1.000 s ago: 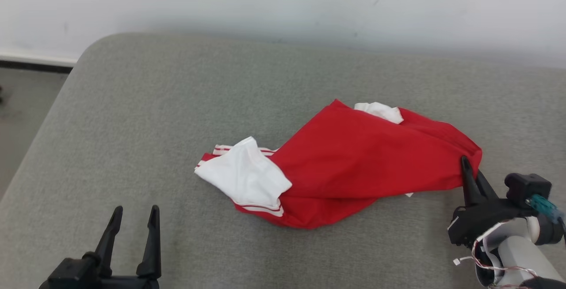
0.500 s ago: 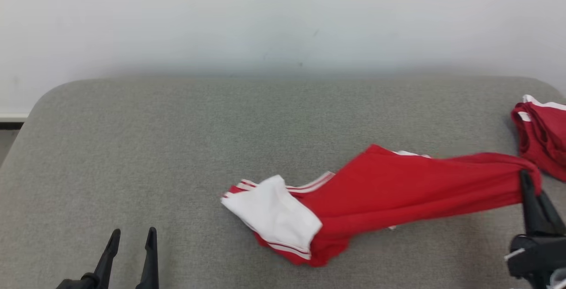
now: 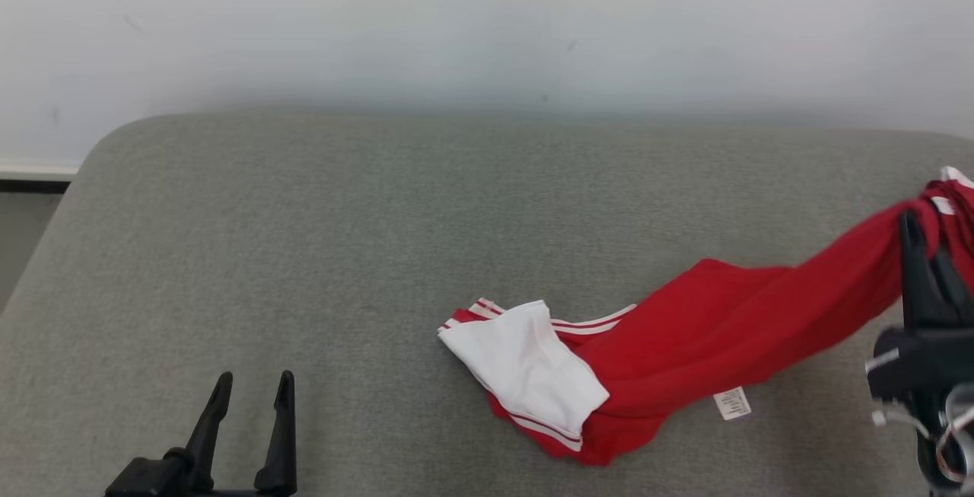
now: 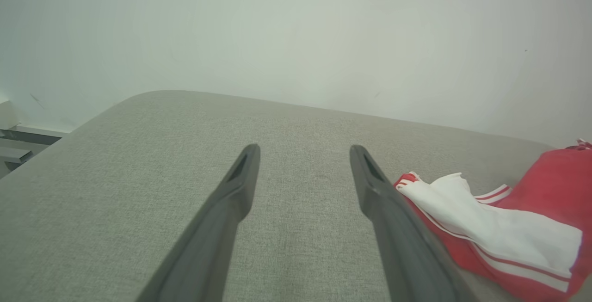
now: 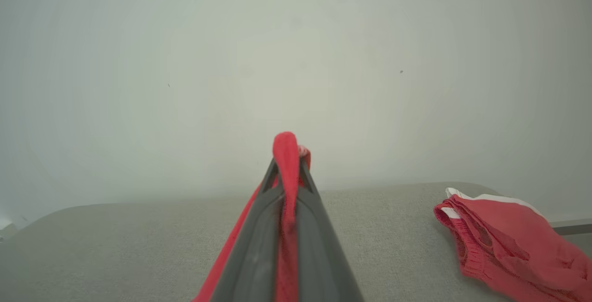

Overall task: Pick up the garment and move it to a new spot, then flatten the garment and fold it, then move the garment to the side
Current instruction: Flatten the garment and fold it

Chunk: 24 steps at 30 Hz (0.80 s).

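Head view suggests an early stage: over the grey padded table (image 3: 304,215), the red garment (image 3: 708,337) has one end lifted at the right and its white-trimmed end lying on the surface. Flattening, folding and setting aside remain. The right gripper (image 3: 913,227) has its jaws clamped on the raised fabric. The left gripper (image 3: 255,377) holds its jaws wide and empty.

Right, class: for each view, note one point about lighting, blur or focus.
Head view: soft, even light, no glare; garment crisp. Left wrist view: left gripper blurs toward the bottom edge. Right wrist view: wall dims toward the corners; right gripper soft, close to lens.
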{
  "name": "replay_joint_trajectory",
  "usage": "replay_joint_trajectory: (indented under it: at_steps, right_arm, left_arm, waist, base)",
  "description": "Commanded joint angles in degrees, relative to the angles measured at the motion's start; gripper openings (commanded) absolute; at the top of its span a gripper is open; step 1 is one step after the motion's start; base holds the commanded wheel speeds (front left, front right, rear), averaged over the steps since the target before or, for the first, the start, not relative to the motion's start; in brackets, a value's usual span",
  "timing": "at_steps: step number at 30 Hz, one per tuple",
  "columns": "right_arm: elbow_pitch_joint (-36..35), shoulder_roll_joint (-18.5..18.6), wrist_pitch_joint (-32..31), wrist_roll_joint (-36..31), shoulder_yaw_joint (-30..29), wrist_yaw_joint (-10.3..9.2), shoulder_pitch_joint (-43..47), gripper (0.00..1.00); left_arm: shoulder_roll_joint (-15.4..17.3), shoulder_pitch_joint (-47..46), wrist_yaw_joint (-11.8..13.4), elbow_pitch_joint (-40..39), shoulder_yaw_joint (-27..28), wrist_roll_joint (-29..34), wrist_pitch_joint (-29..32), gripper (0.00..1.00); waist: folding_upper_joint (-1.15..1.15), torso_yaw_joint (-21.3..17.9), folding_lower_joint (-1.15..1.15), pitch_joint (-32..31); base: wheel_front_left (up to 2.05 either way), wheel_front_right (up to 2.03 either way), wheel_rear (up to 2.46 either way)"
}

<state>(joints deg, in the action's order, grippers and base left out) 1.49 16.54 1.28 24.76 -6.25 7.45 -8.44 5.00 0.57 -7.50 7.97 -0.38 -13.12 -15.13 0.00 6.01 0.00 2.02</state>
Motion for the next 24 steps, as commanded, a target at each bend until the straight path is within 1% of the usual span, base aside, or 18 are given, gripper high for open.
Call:
replay_joint_trajectory:
  at_steps: [1,8,11,16,18,21,22,23,24]
  right_arm:
    - [0.85,0.15,-0.01,-0.64,0.22,0.04,-2.31,0.0]
    - [12.67,-0.59,0.08,-3.33,3.35,0.04,-18.9,0.0]
    - [19.06,-2.02,1.05,-4.97,6.33,0.04,-26.1,0.0]
    - [31.8,-4.81,4.64,-8.29,10.42,0.04,-36.61,0.0]
    - [37.67,-5.76,6.18,-9.5,10.97,0.04,-39.69,0.0]
    - [46.64,-6.31,6.86,-10.61,10.79,0.04,-42.9,0.0]
    - [49.68,-6.48,6.46,-11.08,10.9,0.04,-43.67,0.43]
    - [51.96,-6.75,6.74,-11.36,11.13,0.04,-44.38,0.89]
    - [53.88,-6.66,7.35,-11.66,11.09,0.04,-45.04,1.0]
  left_arm:
    - [-0.07,-0.86,0.04,0.08,-0.1,-0.12,0.01,1.0]
    - [-0.51,-3.04,0.04,0.81,-1.52,-0.93,0.01,1.0]
    - [-0.69,-3.67,0.04,1.17,-1.65,-1.33,0.01,1.0]
    - [-1.09,-4.75,0.04,1.59,-2.58,-1.93,0.01,1.0]
    - [-1.23,-5.33,0.04,1.7,-2.89,-2.17,0.01,1.0]
    - [-1.44,-6.24,0.04,2.03,-3.75,-2.45,0.01,1.0]
    - [-1.44,-6.45,0.04,2.1,-3.83,-2.54,0.01,1.0]
    - [-1.48,-6.65,0.04,2.19,-3.96,-2.55,0.01,1.0]
    - [-1.55,-6.82,0.04,2.25,-4.01,-2.45,0.01,1.0]
  waist:
    - [0.0,2.21,0.0,1.25]
    - [0.0,7.86,0.0,3.96]
    - [0.0,9.74,0.0,5.1]
    - [0.0,12.45,0.0,6.68]
    - [0.0,13.25,0.0,7.18]
    - [0.0,14.56,0.0,7.84]
    - [0.0,14.79,0.0,8.0]
    - [0.0,14.98,0.0,8.17]
    - [0.0,15.08,0.0,8.27]
  base:
    - [0.0,0.0,0.0]
    - [0.0,0.0,0.0]
    - [0.0,0.0,0.0]
    - [0.0,0.0,0.0]
    - [0.0,0.0,0.0]
    - [0.0,0.0,0.0]
    - [0.0,0.0,0.0]
    - [0.0,0.0,0.0]
    - [0.0,0.0,0.0]
